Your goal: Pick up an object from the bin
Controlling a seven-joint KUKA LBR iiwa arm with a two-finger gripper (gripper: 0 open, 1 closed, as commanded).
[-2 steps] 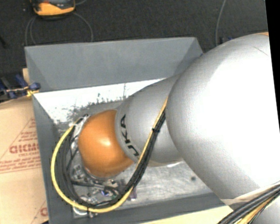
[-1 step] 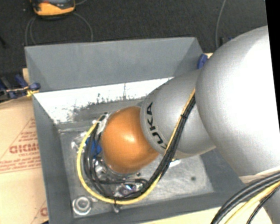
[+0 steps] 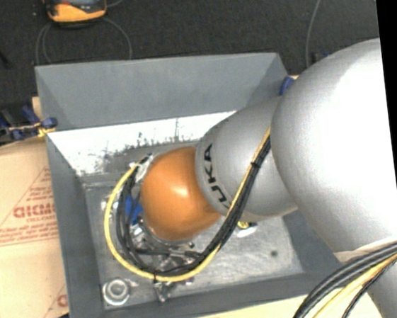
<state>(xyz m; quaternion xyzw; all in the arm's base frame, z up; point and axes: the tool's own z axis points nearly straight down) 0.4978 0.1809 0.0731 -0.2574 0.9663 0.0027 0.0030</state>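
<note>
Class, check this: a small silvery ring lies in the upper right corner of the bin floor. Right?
Wrong corner. The camera view shows the small silvery ring lying in the lower left corner of the bin floor, not the upper right.

The bin is seen in plain grey, its back wall flecked with dark scratches. The arm is finished in silver-grey and marked with black lettering. Its wrist cover is coloured glossy orange; the cables are yellow and black. A small round thing is shown silver-white.
</note>
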